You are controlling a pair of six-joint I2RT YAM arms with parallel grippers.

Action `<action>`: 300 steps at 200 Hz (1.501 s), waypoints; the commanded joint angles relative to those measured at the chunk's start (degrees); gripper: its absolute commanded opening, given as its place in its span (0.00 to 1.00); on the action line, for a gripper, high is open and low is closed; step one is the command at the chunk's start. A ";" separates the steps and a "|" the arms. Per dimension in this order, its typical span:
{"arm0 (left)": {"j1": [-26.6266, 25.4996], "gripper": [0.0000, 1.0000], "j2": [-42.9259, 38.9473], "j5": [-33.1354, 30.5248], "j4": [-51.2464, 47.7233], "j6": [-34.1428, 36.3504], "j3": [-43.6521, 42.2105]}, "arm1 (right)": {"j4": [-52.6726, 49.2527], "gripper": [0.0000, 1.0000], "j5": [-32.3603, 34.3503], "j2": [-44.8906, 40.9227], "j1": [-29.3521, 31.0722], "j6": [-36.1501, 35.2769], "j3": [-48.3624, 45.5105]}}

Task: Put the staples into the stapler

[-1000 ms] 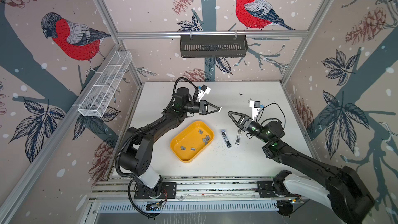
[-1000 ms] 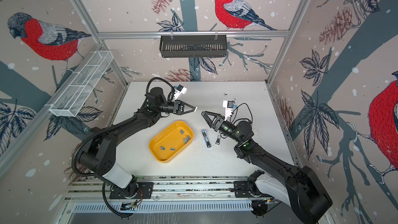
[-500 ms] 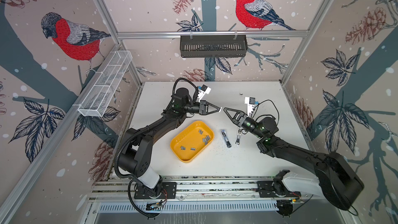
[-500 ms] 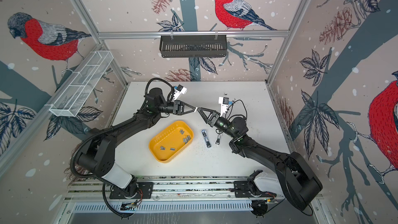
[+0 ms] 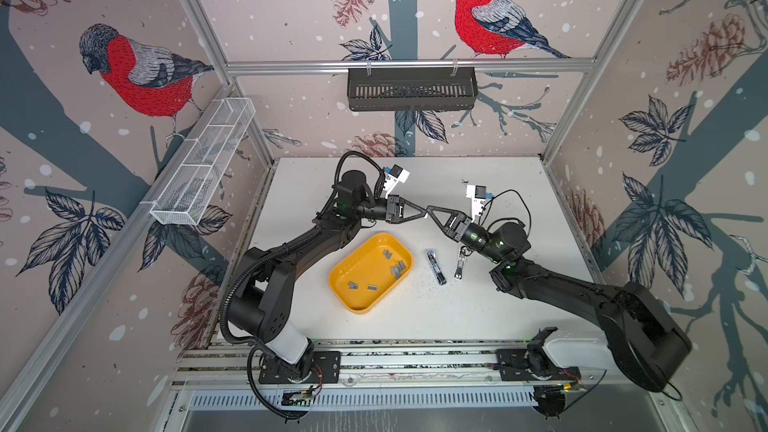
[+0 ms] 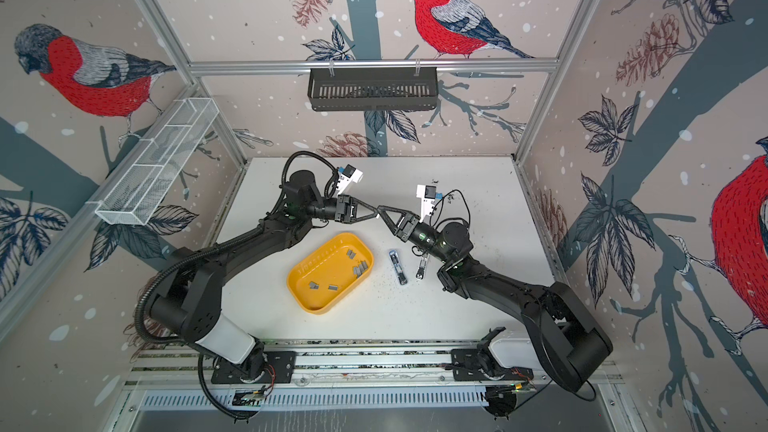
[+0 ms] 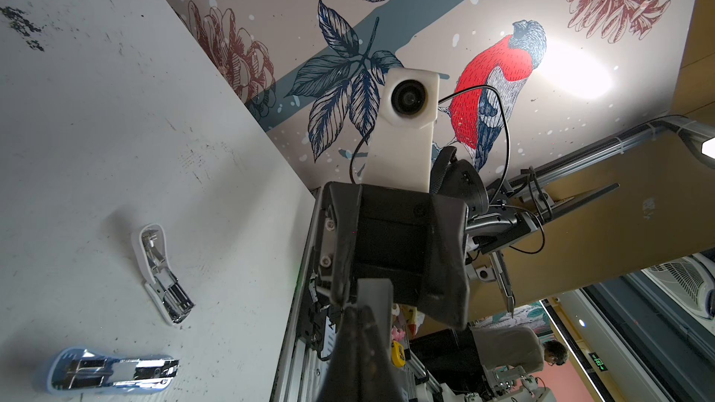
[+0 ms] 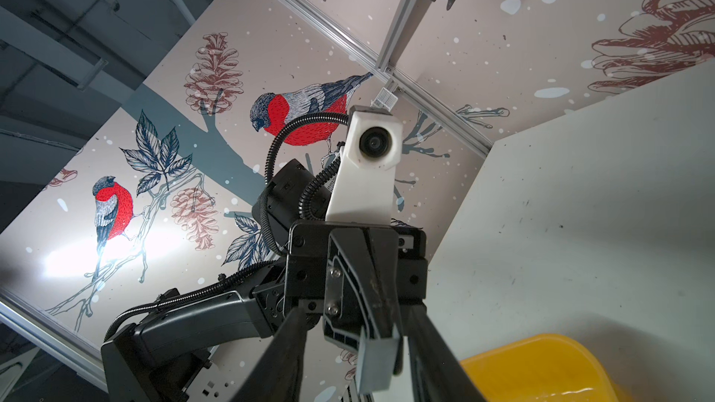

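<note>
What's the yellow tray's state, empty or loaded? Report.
Loaded: several grey staples lie loose inside the yellow tray in both top views.

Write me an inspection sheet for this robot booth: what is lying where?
Surface: white table, scuffed, scattered with dark specks.
Job's things: staples in a yellow tray; beside it a bluish stapler piece and a white stapler piece, apart, metal up.
Clutter: nothing seen beyond the specks.
Grippers: left gripper shut on a small grey strip, seemingly staples; right gripper open around it, above the table.
Cables: black conduit on the left arm; thin wire at the right wrist.
Surroundings: bird-print walls; black basket; white wire basket.
</note>
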 commanded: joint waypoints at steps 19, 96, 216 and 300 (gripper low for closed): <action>-0.11 0.00 -0.41 1.29 4.24 -1.49 -0.19 | 2.43 0.34 0.38 0.16 0.07 -0.43 0.52; -0.22 0.00 -0.52 1.33 5.16 -2.31 -0.40 | 2.51 0.23 0.69 0.91 -0.01 -0.26 0.52; -0.26 0.00 -0.85 1.39 4.68 -1.90 -0.23 | 1.98 0.16 0.86 0.90 -0.26 -0.06 0.13; -0.12 0.19 -1.11 1.20 4.35 -1.60 -0.14 | 1.50 0.15 0.81 0.57 -0.46 -0.06 0.03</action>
